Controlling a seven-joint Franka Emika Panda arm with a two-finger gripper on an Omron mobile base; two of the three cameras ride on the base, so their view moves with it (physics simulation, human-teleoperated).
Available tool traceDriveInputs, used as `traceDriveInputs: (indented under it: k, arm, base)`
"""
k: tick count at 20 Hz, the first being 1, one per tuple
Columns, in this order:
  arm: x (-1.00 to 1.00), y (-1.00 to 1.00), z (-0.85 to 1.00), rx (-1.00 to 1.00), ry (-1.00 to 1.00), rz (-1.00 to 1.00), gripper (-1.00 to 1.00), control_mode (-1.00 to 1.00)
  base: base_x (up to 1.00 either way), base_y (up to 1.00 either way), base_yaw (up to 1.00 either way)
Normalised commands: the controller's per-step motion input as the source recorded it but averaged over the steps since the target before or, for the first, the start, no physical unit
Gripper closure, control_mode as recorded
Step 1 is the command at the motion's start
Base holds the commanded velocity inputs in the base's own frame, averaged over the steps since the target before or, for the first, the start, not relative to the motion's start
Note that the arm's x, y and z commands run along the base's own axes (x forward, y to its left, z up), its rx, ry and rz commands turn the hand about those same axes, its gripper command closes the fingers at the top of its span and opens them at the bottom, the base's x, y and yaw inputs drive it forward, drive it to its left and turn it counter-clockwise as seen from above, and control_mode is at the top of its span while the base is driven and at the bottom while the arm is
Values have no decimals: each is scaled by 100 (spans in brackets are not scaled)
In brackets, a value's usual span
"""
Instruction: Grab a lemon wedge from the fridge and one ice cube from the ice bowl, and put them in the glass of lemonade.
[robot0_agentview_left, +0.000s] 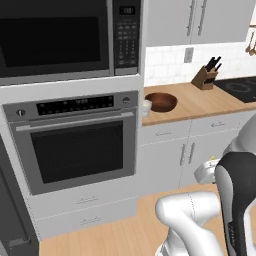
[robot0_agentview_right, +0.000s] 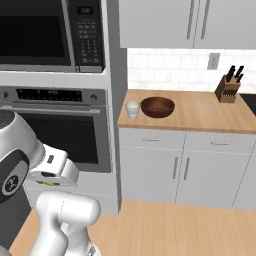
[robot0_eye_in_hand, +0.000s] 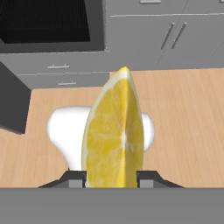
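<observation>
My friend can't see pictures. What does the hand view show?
A big yellow lemon wedge stands pinched in the claw, pointing up. Behind it lie a wooden floor, grey cabinet doors and the black oven.

we saw flat, even, bright light in all three views, with no clear source. the counter (robot0_agentview_right: 200, 112) carried only a faint soft shadow under the bowl (robot0_agentview_right: 157, 107). the oven (robot0_agentview_left: 77, 145) glass stayed dark and matte, with no glare. the base views looked coarse and a little soft, with jagged edges on cabinet lines. in the hand view the wedge (robot0_eye_in_hand: 114, 135) was sharp and evenly lit, and the floor (robot0_eye_in_hand: 183, 118) behind it stayed in focus. straight lines stayed straight at the edges.
</observation>
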Motion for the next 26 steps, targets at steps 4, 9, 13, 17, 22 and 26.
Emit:
traceDriveInputs:
  k: [4,9,13,17,22,26]
  arm:
    - [0,0,0,0,0,0,100,100]
    - [0,0,0,0,0,0,100,100]
    - [0,0,0,0,0,0,100,100]
    - [0,0,0,0,0,0,100,100]
    - [0,0,0,0,0,0,100,100]
    - [0,0,0,0,0,0,100,100]
  base:
    - [37,-99,-1]
    - [58,-88,-23]
    - [61,-85,-42]
    - [65,-86,-51]
    - [77,-73,-46]
    - [97,-54,-18]
